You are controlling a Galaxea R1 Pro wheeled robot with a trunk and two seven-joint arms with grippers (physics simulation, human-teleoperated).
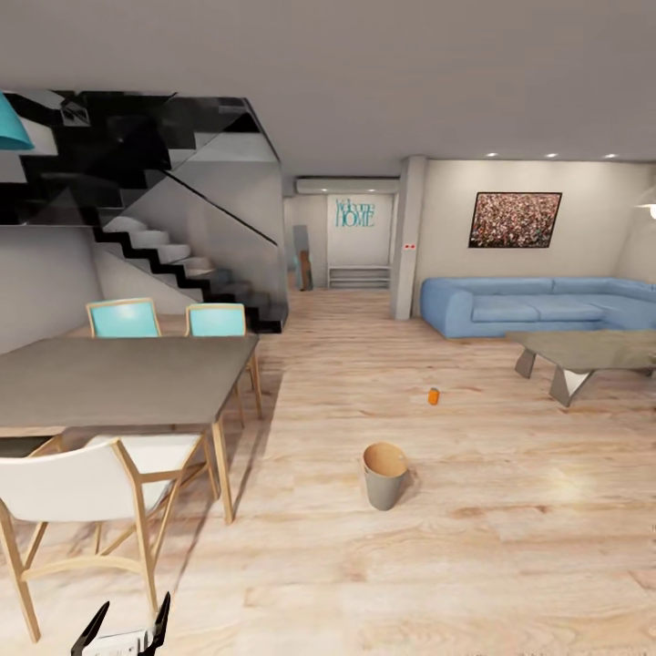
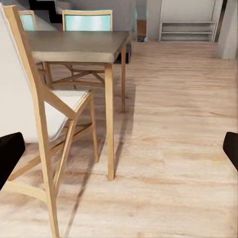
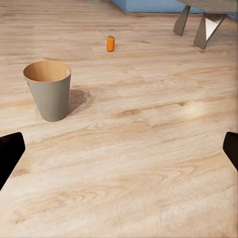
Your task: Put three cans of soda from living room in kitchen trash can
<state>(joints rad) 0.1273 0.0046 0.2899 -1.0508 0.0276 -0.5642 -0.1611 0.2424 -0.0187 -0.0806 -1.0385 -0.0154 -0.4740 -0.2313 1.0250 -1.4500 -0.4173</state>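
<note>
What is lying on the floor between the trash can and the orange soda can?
Nothing: bare wood floor separates the trash can from the orange soda can. The right wrist view and the head view both show this.

You are looking across a pale wood floor (image 1: 474, 565) streaked with tan grain. On it stands the tash can (image 1: 384, 475), grey outside and coppery brown inside, and beyond it one orange can of soda (image 1: 434, 395). The sofa (image 1: 538, 305) is light blue under a cream wall bearing a dark-framed picture (image 1: 515, 220) speckled red, brown and white. The low table (image 1: 583, 351) reads grey-brown. To your left, the dining worktop (image 1: 118, 378) is matt grey-brown on light wooden legs; two chairs (image 1: 125, 318) have turquoise backs, the near chair (image 1: 87, 483) is white. The staircase (image 1: 164, 246) is glossy black with white treads. Your left claw (image 1: 123, 630) shows black fingertips.
</note>
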